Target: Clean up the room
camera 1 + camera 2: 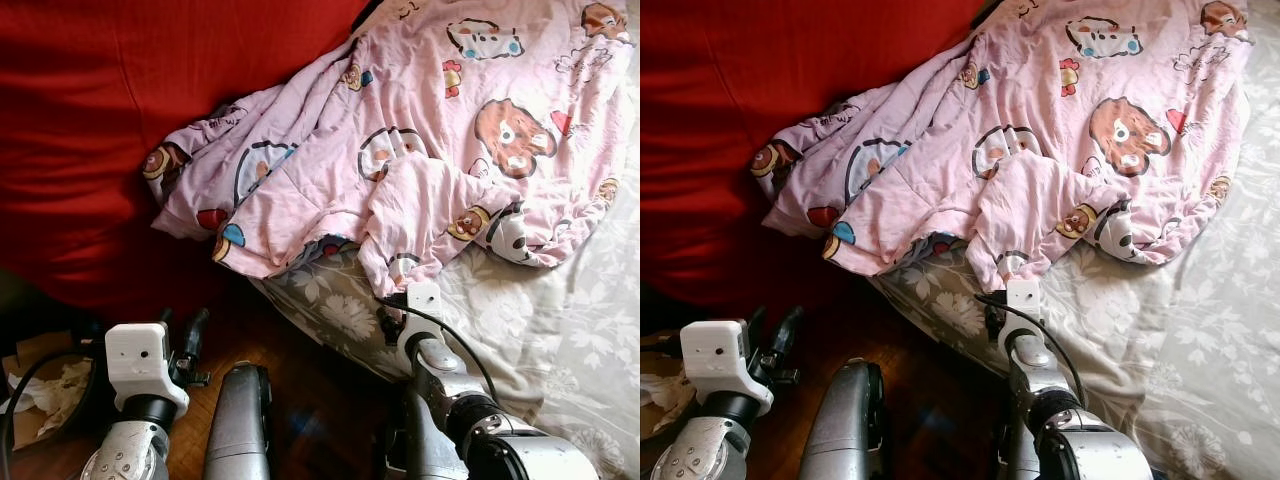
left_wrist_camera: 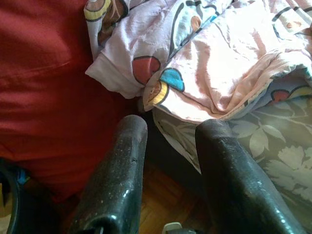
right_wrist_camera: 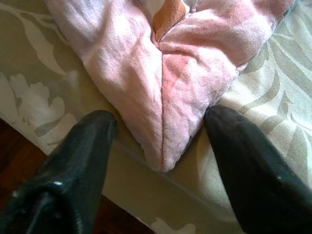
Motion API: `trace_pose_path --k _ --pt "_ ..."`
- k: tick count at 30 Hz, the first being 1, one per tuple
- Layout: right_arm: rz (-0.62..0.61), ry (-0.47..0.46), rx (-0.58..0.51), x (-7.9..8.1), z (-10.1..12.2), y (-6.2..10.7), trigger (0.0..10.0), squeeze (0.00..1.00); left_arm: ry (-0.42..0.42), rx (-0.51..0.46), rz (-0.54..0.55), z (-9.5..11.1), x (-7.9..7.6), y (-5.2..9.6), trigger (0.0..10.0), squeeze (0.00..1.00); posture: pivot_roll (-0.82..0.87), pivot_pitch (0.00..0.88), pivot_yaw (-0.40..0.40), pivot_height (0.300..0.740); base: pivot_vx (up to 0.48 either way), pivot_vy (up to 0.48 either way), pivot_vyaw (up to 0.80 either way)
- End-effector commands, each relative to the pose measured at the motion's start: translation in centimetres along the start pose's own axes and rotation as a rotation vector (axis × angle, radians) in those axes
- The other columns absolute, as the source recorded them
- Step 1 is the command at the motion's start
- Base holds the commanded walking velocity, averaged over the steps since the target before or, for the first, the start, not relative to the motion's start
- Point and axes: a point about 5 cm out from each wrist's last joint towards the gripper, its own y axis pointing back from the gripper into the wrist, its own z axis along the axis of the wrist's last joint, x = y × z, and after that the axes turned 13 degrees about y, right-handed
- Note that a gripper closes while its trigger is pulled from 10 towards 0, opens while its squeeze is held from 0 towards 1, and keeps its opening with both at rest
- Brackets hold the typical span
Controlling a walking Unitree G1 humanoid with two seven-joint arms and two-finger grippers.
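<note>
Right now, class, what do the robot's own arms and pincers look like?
Both arms are silver metal cylinders with dark joints. The left pincer and right pincer each have two long, glossy black fingers. A white boxy block sits at each wrist, and a thin black cable loops along the right arm.

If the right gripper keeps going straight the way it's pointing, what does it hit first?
Most likely the folded corner of the pink blanket. The right gripper is open, with that corner lying between its fingers on the flowered bed sheet. Depth is hard to judge, so it may brush the sheet just beneath first.
</note>
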Motion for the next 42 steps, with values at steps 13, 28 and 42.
trace_pose_path --k 13,28,42 --pt "0.012 -0.008 0.032 0.0 -0.9 0.1 0.0 0.0 -0.016 0.02 0.011 0.0 0.0 0.7 10.0 0.0 0.3 0.346 -0.026 0.6 0.0 0.0 0.0" --pt "0.013 -0.004 0.028 -0.3 -1.0 0.2 0.0 0.0 -0.017 0.024 0.019 -0.5 0.3 0.4 10.0 0.0 0.29 0.312 -0.03 0.6 0.0 0.0 0.0" --pt "-0.028 -0.037 -0.024 -2.1 -0.2 0.1 0.0 0.0 -0.012 0.026 0.037 -2.5 1.4 -2.7 10.0 0.0 0.23 0.129 -0.052 0.6 0.0 0.0 0.0"
